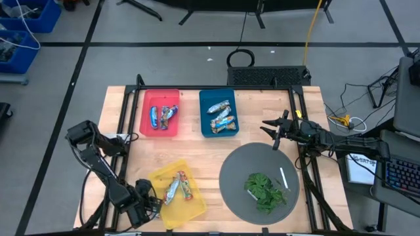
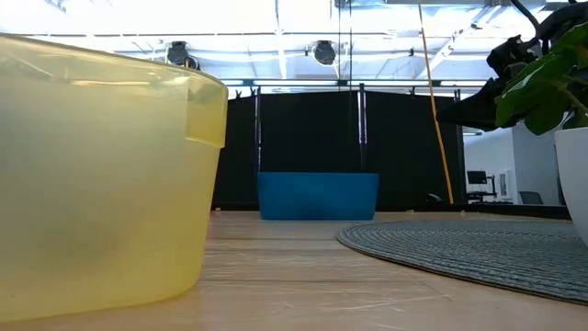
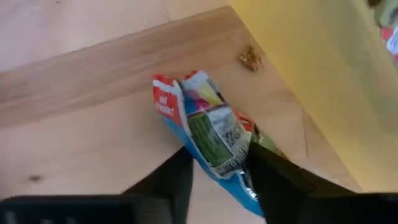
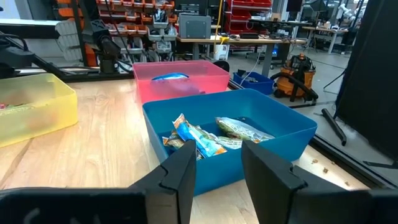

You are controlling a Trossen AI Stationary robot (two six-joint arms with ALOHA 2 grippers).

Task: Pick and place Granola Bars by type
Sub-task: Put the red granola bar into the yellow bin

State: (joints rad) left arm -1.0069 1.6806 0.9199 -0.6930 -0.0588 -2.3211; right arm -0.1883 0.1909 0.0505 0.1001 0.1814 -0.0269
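My left gripper (image 1: pixel 146 208) is at the table's near edge, just left of the yellow bin (image 1: pixel 191 208). It is closing on a granola bar (image 3: pixel 208 127) in a red, white, blue and green wrapper. My right gripper (image 1: pixel 272 134) is open and hovers at the far right rim of the grey round mat (image 1: pixel 239 164); its fingers (image 4: pixel 180 174) point at the blue bin (image 4: pixel 273 134). More bars lie in the yellow bin (image 1: pixel 178 187), the red bin (image 1: pixel 157 117) and the blue bin (image 1: pixel 221 115). My left gripper is closing its two fingers on the granola bar, across the wrapper near its blue end (image 3: pixel 239 180). The rest of the bar sticks out past the fingertips over bare wood beside the yellow bin's wall (image 3: pixel 323 81). Whether the bar touches the table, I cannot tell.
The red bin (image 1: pixel 146 113) and the blue bin (image 1: pixel 203 117) stand side by side at the table's far edge. On the grey mat lie a green leafy bunch (image 1: pixel 266 191) and a thin white stick (image 1: pixel 283 177). Bare wood lies between the bins and the mat.
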